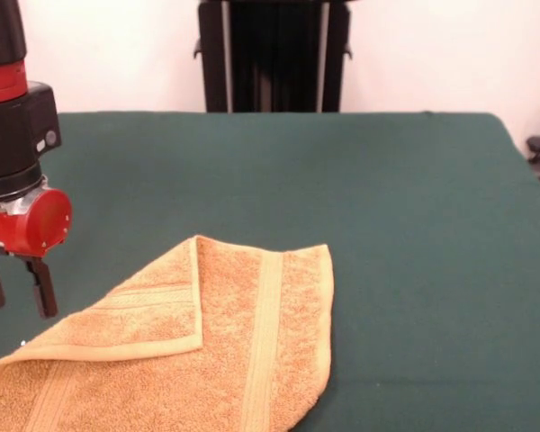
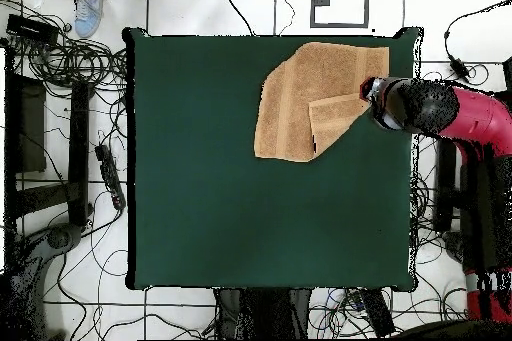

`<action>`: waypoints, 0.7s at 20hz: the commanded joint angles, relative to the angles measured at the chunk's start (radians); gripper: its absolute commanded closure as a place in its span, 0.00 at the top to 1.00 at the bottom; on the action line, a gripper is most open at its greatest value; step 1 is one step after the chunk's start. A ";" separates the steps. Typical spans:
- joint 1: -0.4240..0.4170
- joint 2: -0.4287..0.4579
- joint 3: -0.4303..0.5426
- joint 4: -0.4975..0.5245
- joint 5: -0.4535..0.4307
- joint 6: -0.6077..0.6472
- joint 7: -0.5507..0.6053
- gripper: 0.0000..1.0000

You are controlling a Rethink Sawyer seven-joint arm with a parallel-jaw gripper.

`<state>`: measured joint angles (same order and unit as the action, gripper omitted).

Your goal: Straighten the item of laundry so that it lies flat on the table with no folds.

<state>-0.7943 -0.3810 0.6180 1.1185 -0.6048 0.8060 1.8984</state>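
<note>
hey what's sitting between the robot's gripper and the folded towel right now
Nothing. In the front view only bare dark green table cloth separates the open gripper from the orange-tan terry towel, whose corner is folded over.

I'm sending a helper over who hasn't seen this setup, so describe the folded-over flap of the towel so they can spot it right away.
Start at the dark green table, where one orange-tan towel lies near the edge closest to the front camera. The folded flap is the triangular corner doubled back over the towel, just beside the robot's hand. Its pale hem crosses the towel's ribbed band at an angle.
</note>
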 commanded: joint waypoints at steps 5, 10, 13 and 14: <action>0.059 0.018 -0.008 0.078 0.016 0.022 -0.085 1.00; 0.100 0.038 -0.008 0.040 0.024 0.041 -0.052 1.00; 0.121 0.057 -0.012 0.024 0.030 0.034 -0.025 1.00; 0.126 0.062 -0.014 0.020 0.030 0.026 -0.014 1.00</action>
<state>-0.7639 -0.3760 0.6156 1.1167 -0.5991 0.8060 1.8984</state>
